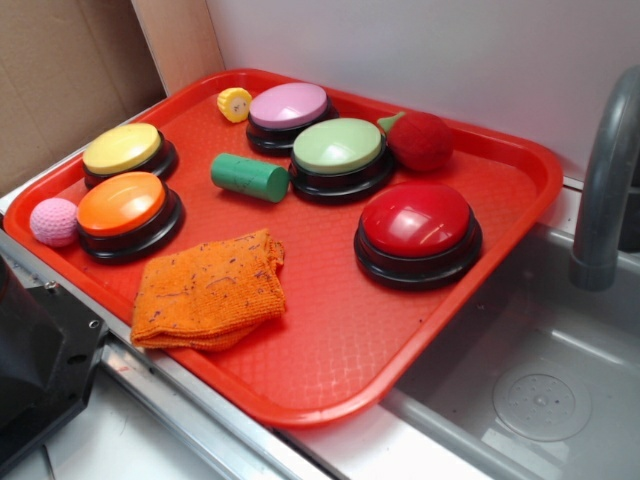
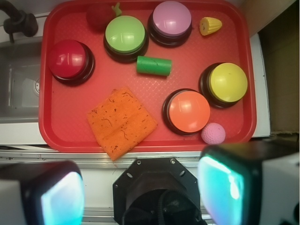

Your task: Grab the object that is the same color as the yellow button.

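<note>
The object, a small stubby yellow toy piece point(image 1: 235, 104) point(image 2: 210, 26), lies at the far corner of the red tray point(image 1: 340, 340) point(image 2: 187, 79), beside the purple-topped button point(image 1: 288, 107) point(image 2: 171, 19). The yellow button point(image 1: 123, 149) point(image 2: 228, 83) sits near the tray's left edge in the exterior view, behind the orange-topped button point(image 1: 122, 205) point(image 2: 188, 111). My gripper point(image 2: 143, 190) hangs high above the robot base, off the tray's near edge, open, nothing between its fingers point(image 2: 222, 183). In the exterior view the gripper itself is out of frame.
On the tray also: a green cylinder point(image 1: 248, 177) point(image 2: 153, 65), light green button point(image 1: 338, 148) point(image 2: 124, 33), red button point(image 1: 416, 222) point(image 2: 69, 59), red knitted toy point(image 1: 420, 140) point(image 2: 101, 15), pink knitted ball point(image 1: 54, 221) point(image 2: 213, 133), orange cloth point(image 1: 208, 290) point(image 2: 121, 121). A sink point(image 1: 540, 390) with faucet point(image 1: 605, 180) lies right.
</note>
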Robot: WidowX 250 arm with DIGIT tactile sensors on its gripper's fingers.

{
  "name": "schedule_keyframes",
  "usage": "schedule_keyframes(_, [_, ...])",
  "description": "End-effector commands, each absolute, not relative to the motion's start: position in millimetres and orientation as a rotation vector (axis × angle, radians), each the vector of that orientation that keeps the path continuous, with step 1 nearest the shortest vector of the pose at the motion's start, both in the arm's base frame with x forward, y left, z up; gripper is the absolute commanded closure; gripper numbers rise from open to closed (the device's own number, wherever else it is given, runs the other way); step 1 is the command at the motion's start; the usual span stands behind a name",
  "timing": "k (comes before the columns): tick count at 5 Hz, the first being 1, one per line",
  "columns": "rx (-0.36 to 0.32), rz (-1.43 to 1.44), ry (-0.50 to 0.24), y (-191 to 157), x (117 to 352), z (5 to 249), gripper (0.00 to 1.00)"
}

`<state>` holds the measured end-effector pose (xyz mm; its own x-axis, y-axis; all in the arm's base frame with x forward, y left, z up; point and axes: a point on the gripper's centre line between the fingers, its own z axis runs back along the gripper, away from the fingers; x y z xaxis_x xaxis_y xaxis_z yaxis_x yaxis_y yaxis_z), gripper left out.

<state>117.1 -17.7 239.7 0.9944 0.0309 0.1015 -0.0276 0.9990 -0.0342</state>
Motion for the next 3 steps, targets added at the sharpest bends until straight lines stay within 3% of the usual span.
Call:
schedule_keyframes(1, [-0.033,0.029,-0.102,-17.7,117.1,239.7,0.0])
schedule_keyframes(2, [-0.04,0.143,-0.121,-6.1,133.9,229.7,0.0])
schedule_keyframes(3, [0.001,0.384,-0.184,16.8,149.1,220.5,0.0])
